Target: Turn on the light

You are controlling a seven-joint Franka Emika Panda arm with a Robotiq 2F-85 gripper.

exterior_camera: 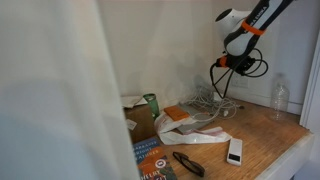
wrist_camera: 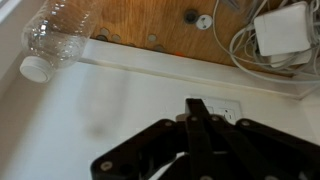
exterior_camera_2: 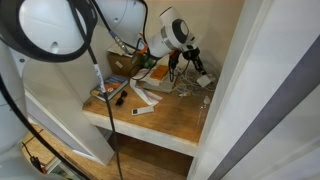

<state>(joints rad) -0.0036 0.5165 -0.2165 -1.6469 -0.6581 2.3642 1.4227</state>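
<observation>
The clear bottle [exterior_camera: 279, 97] stands upright on the desk [exterior_camera: 255, 125] with its white cap on; it looks empty. The power outlet [wrist_camera: 224, 108] sits flat on the white wall [wrist_camera: 80, 120] just beyond the desk edge, facing me. Its long side seems to run along that edge, though it is partly hidden. My gripper [wrist_camera: 196, 104] points straight at it, fingers pressed together.
</observation>
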